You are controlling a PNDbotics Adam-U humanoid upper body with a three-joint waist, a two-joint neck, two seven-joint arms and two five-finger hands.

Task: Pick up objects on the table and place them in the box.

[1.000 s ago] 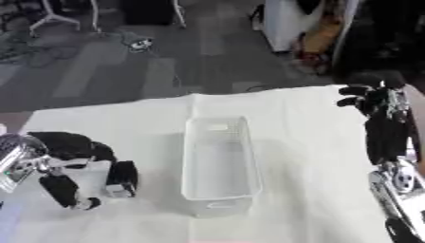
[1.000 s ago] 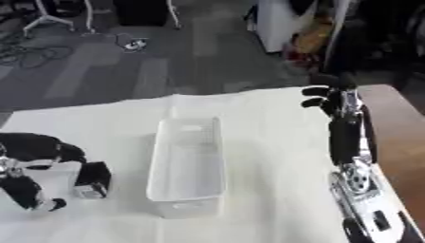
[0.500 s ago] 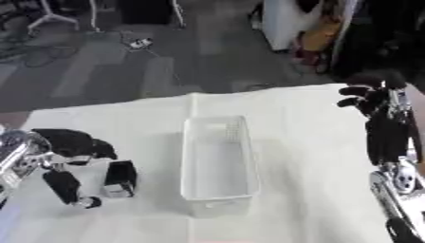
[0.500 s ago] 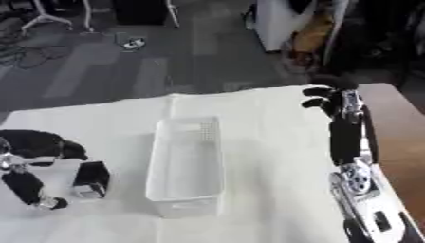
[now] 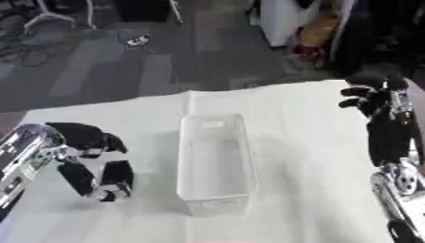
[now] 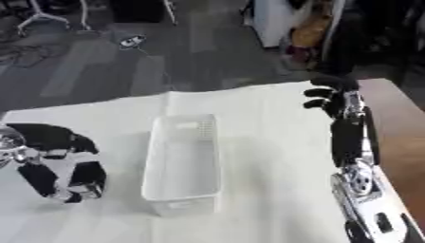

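A white plastic box (image 5: 184, 156) stands lengthwise in the middle of the white-covered table (image 5: 307, 142), and nothing shows inside it. To its left, my left hand (image 5: 76, 138) arches over a small black block-shaped object (image 5: 118, 174) with a pale lower end. Its fingers come down on the object from above and its thumb (image 5: 80, 180) curls in from the left. The object sits at or just above the cloth. My right hand (image 6: 332, 97) is held up at the table's far right edge, well away from the box, with relaxed fingers holding nothing.
A brown table edge (image 6: 398, 118) shows beyond the cloth on the right. Past the table's far edge lie dark floor, cables (image 5: 33, 52) and furniture legs. Bare cloth stretches between the box and my right arm.
My left hand has moved a little closer to the black object. The box and my right arm have stayed where they were.
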